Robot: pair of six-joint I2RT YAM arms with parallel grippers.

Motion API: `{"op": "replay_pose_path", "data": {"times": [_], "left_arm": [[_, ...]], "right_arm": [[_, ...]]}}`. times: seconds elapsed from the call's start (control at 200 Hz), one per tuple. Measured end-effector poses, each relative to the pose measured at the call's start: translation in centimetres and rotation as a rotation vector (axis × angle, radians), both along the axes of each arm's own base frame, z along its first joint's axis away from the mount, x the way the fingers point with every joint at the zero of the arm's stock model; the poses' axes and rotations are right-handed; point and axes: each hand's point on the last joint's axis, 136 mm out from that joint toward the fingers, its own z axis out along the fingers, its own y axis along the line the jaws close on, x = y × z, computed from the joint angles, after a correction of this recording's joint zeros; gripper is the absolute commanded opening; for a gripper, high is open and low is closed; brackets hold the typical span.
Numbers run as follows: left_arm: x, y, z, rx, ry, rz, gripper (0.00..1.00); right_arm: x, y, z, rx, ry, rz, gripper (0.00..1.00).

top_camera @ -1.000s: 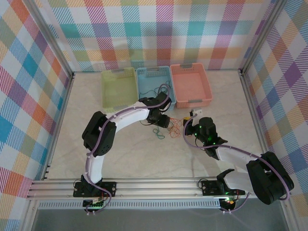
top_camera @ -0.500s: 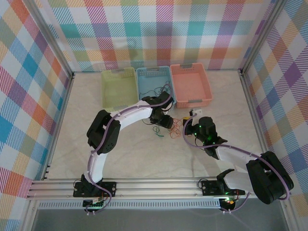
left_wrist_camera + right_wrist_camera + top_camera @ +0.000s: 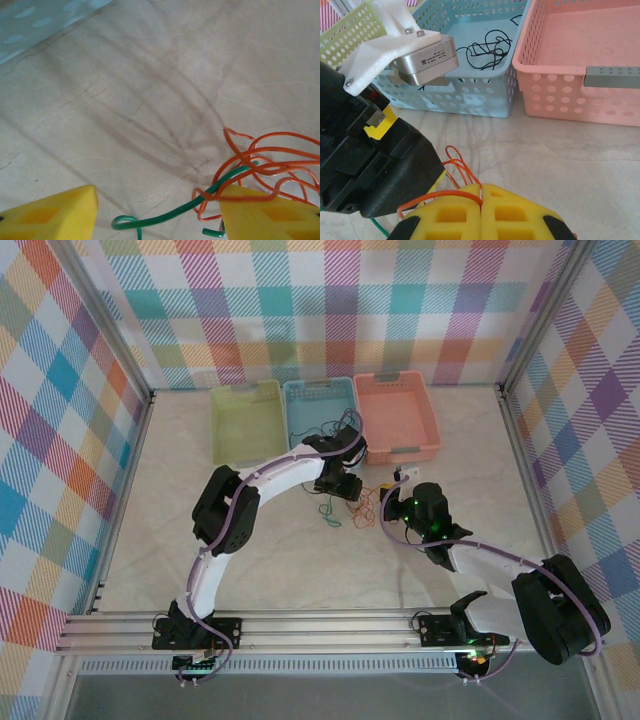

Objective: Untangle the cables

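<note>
right gripper fingers pressing together, seemingly pinching the orange cable. left gripper fingers standing spread, straddling the green cable threading through the orange loops on the table. risk: closing here may be catching both strands, tightening the tangle.

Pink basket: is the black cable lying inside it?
No, the black cable lies in the blue basket, next to the pink basket.

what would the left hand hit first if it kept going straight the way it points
Probably the green cable crossing the gap of the open left hand, tangled with the orange cable; just behind it lies the bare table. Depth is hard to judge.
</note>
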Motion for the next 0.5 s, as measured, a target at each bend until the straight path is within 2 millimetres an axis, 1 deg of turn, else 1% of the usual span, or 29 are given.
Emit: {"op": "replay_pose_path", "data": {"times": [0.135,0.325,0.5], "left_arm": [[0.5,-0.1,-0.8,0.040,0.003,0.010,0.66],[0.5,0.3,-2.4,0.101,0.028,0.011,0.67],[0.9,0.3,-2.2,0.131,0.021,0.014,0.66]], "right_arm": [[0.0,0.0,0.5,0.007,-0.013,-0.001,0.00],[-0.1,-0.2,0.9,0.009,-0.022,-0.006,0.00],[-0.2,-0.2,0.9,0.006,-0.019,-0.008,0.00]]}}
